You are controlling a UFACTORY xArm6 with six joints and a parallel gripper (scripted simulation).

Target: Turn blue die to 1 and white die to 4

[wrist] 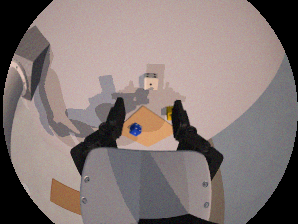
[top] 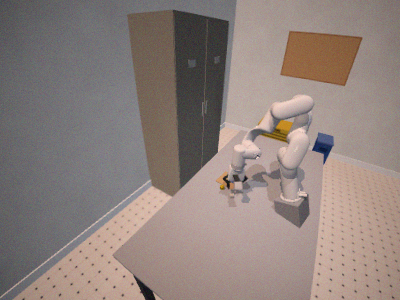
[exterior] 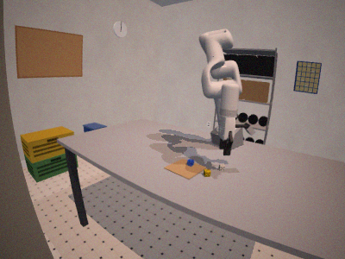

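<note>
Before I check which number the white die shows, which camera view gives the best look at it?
The wrist view: the white die appears largest, pips visible. Exterior shows it small beyond the mat; top, a tiny pale speck.

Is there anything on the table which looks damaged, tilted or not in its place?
Nothing looks damaged or spilled. The white die stands out: it lies on the table, away from the orange mat, where it should finish. The mat appears flat.
</note>
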